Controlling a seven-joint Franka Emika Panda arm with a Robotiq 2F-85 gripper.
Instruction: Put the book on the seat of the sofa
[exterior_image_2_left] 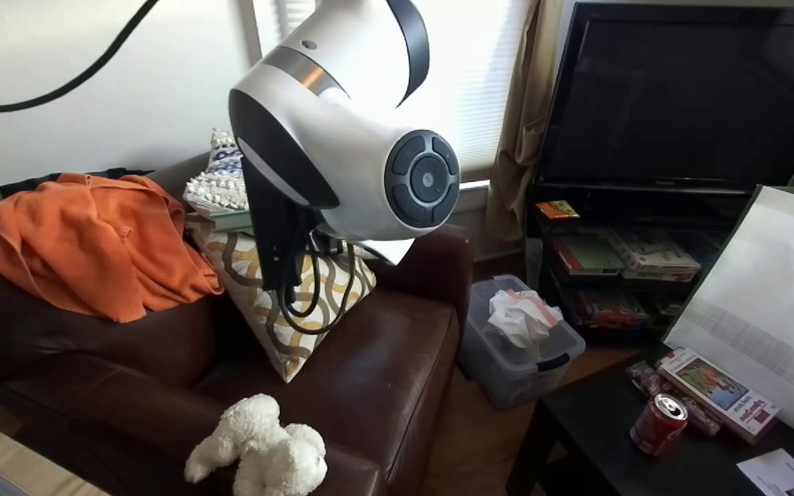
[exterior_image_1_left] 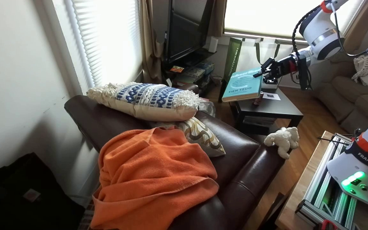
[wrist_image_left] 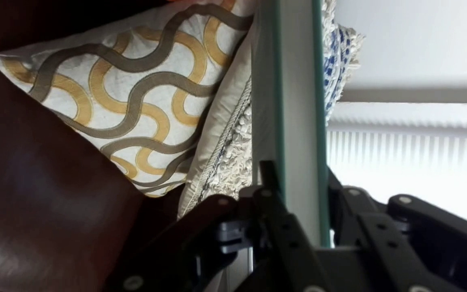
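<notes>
Dark brown glossy leather sofa (exterior_image_1_left: 252, 175) with thick rounded arms: lower than jaws, down-left of them in an exterior view. Its shiny dark leather seat (exterior_image_2_left: 376, 358): also below jaws' level, apart from them. White jointed robot arm (exterior_image_2_left: 349, 145): carries the jaws, blocks most of them in an exterior view. Large black flat-screen television (exterior_image_1_left: 187, 35): beyond jaws, up-left of them in an exterior view. Low black rectangular counter (exterior_image_1_left: 283, 108): below jaws in an exterior view. Tall white bag (exterior_image_1_left: 248, 57) with green side panel: behind jaws in an exterior view. Rumpled orange cloth (exterior_image_1_left: 158, 172): draped on sofa, down-left of jaws. Blue-and-white woven pillow (exterior_image_1_left: 152, 95) with shaggy white ends: left of jaws, a bit lower. Off-white fabric pillow (wrist_image_left: 144, 93) with brown and yellow wavy bands: up-left of jaws in wrist view. White fluffy plush bear (exterior_image_1_left: 284, 140): on sofa arm, below jaws. Thin teal rectangular book (exterior_image_1_left: 243, 84), white lettering on cover: in the jaws, gripped near one edge, cover up, held in the air off the seat. Jaws clamped on it, parted only by its thickness; wrist view has the pale pages and teal cover edges between them. Red metal can (exterior_image_2_left: 657, 428): on counter, lower than jaws.
</notes>
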